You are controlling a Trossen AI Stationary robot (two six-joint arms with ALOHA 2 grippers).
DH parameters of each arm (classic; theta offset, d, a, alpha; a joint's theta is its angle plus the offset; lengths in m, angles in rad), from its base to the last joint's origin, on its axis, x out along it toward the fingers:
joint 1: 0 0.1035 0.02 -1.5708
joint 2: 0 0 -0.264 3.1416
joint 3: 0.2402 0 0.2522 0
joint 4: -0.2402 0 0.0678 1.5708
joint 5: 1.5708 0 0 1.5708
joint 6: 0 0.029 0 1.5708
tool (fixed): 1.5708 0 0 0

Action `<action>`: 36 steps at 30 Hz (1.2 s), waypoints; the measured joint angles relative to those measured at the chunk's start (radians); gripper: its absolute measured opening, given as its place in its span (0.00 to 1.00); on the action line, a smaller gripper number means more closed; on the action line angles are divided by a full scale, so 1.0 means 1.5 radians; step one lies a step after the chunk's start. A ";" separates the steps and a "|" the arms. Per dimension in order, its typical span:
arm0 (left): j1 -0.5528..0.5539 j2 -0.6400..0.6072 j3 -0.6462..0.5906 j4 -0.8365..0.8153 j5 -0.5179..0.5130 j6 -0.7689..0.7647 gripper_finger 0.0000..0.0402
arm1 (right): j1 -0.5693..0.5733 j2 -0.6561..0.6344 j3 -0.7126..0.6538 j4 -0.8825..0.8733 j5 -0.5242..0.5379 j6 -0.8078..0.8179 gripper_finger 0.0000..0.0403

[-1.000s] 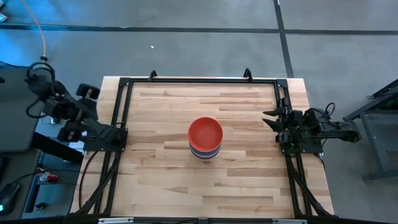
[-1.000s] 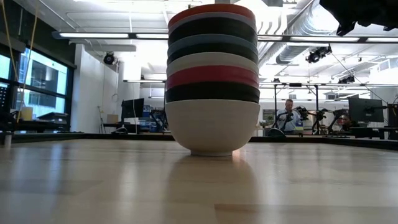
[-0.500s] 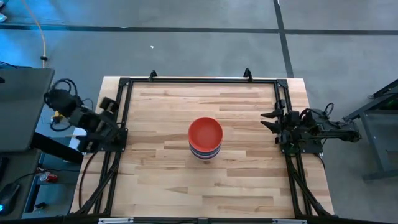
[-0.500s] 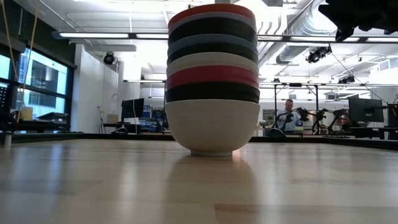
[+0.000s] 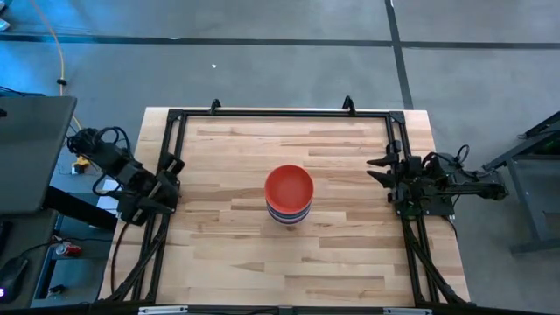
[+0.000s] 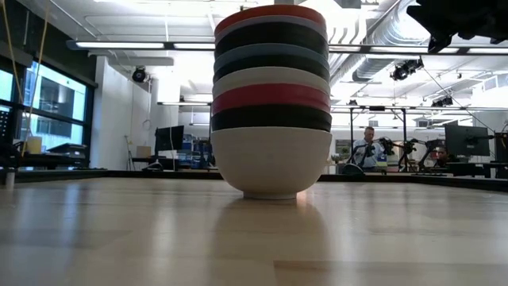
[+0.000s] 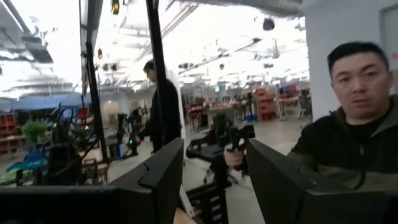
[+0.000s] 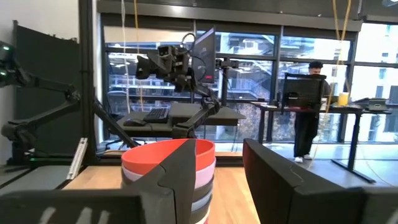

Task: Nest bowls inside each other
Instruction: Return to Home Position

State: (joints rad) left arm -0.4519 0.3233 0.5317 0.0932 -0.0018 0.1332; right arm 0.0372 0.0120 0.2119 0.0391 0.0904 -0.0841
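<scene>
The bowls stand nested in one stack (image 5: 289, 194) at the table's middle, a red bowl on top. In the low view the stack (image 6: 271, 103) rests on the base of its white bottom bowl (image 6: 271, 163), with black, magenta, white, blue, black and lavender rims above it. My left gripper (image 5: 166, 175) sits at the table's left edge, open and empty; its wrist view looks into the room (image 7: 214, 180). My right gripper (image 5: 376, 166) hovers at the right edge, open and empty (image 8: 221, 174), pointing at the stack (image 8: 169, 163).
A black rail frame (image 5: 280, 114) runs around the wooden tabletop. Bare wood (image 5: 236, 254) lies on all sides of the stack. People show in the room beyond the table, one close in the left wrist view (image 7: 354, 124), another farther off (image 6: 367, 147).
My left arm has swung in from outside the table's left edge toward the left rail and folded down there. The stack of bowls has not moved.
</scene>
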 joint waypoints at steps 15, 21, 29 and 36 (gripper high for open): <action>0.000 -0.011 -0.122 0.154 0.029 -0.046 0.41 | 0.000 0.000 0.000 -0.001 -0.021 0.004 0.31; 0.000 -0.011 -0.174 0.207 0.030 -0.055 0.41 | 0.000 0.000 0.000 -0.005 -0.021 0.006 0.31; 0.000 -0.016 -0.289 0.383 0.034 -0.064 0.41 | 0.000 0.000 0.000 -0.023 -0.021 0.016 0.31; 0.000 -0.017 -0.348 0.464 0.029 -0.064 0.41 | 0.000 0.000 0.000 -0.024 -0.025 0.017 0.31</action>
State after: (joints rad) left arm -0.4519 0.2971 0.0097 0.7890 0.0418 0.0368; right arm 0.0372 0.0122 0.2119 0.0034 0.0532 -0.0593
